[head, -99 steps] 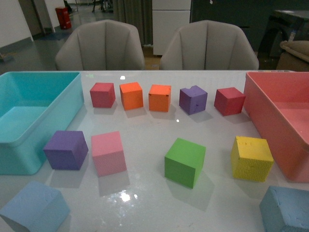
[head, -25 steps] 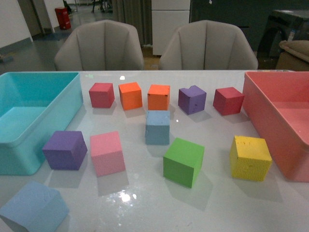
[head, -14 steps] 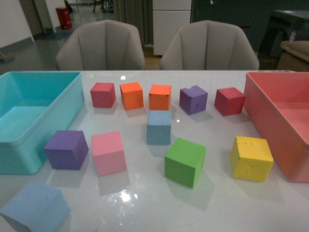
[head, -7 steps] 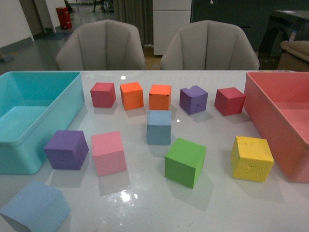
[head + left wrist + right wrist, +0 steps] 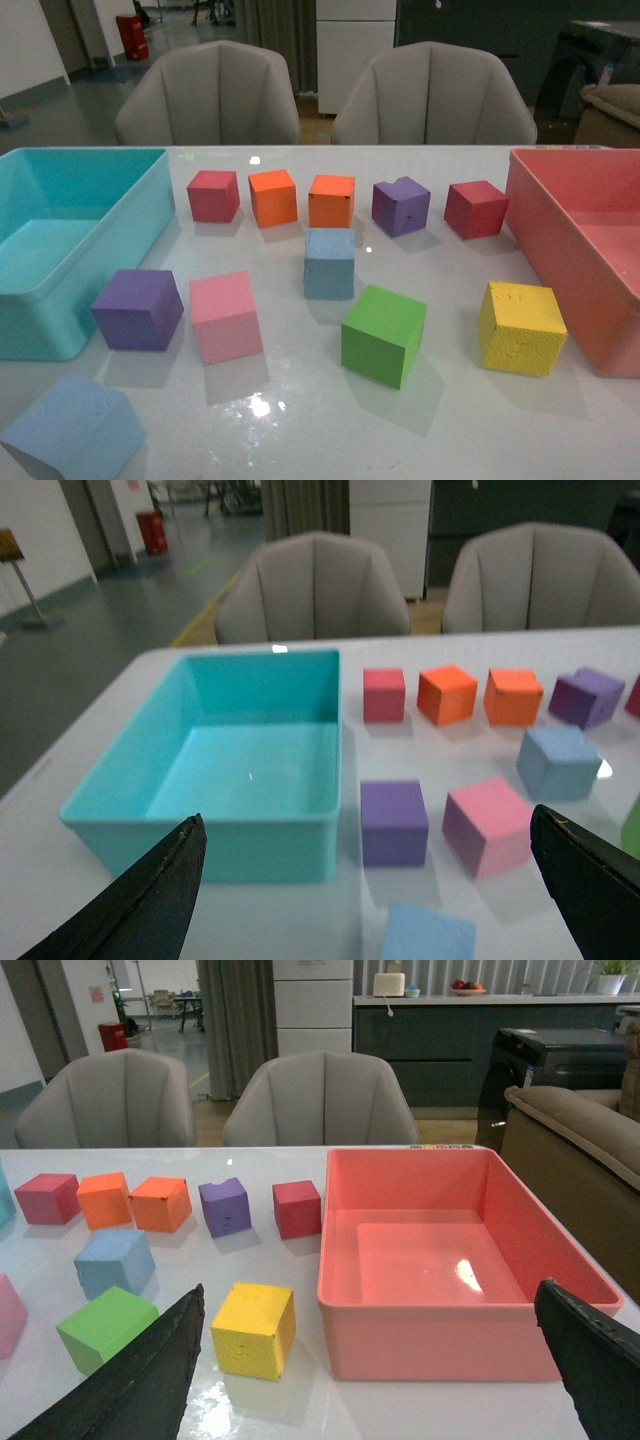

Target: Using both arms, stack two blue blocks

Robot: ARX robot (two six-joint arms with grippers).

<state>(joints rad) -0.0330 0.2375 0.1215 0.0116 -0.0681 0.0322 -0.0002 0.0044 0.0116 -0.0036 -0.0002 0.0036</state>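
One blue block [image 5: 329, 263] stands upright in the middle of the table, just in front of the orange cube [image 5: 331, 201]. The other blue block [image 5: 72, 430] lies at the near left corner, turned at an angle. The left wrist view shows the near block [image 5: 430, 935] low between the fingers of my left gripper [image 5: 368, 815], which is open and empty, and the middle block [image 5: 560, 762] farther off. My right gripper [image 5: 370, 1287] is open and empty, facing the pink tub [image 5: 440, 1345], with the middle block [image 5: 114, 1262] off to one side. Neither arm shows in the front view.
A turquoise tub [image 5: 40, 330] fills the left side and a pink tub [image 5: 560, 260] the right. A back row holds red [image 5: 213, 195], orange [image 5: 272, 197], purple [image 5: 401, 205] and dark red [image 5: 475, 209] cubes. Purple [image 5: 137, 309], pink [image 5: 225, 316], green [image 5: 383, 335] and yellow [image 5: 520, 327] cubes stand nearer.
Seven seconds ago a blue block lay at the near right corner; it now stands in the middle of the table. Over the last moment nothing has visibly moved in the front view.
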